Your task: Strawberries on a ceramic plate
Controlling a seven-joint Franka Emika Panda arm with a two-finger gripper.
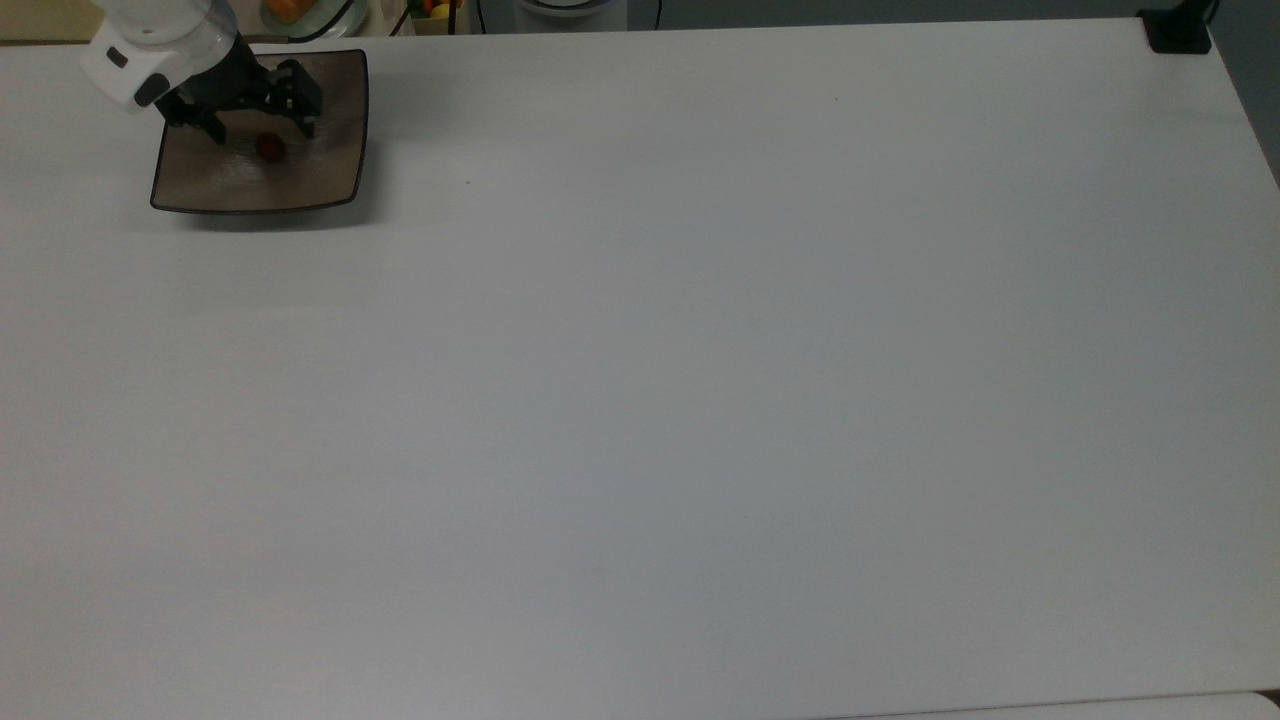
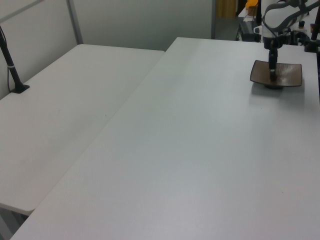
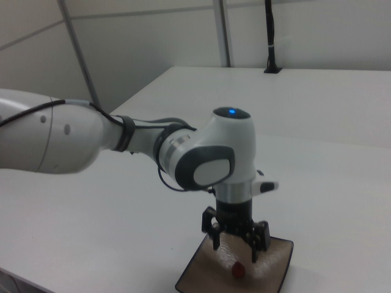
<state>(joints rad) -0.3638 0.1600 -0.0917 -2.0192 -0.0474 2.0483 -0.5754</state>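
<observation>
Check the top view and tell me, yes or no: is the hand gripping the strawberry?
No. The strawberry lies free on the brown plate, between the spread fingers of the open hand.

Top view: cam high over the white table [image 1: 700, 400], looking down w/ slight tilt; ceramic plate [image 1: 300, 180] sits far in the top view's upper-left corner, small, so cam is well away from it.

Left view: cam low-ish beside the table [image 2: 200, 150], looking along its length; plate [image 2: 287, 75] far off at the left view's upper right.

Right view: cam close to the plate [image 3: 275, 268], looking across it and down the table [image 3: 324, 165] toward the wall; plate at the right view's bottom edge.

Shared by all three: the plate, table surface round it.
</observation>
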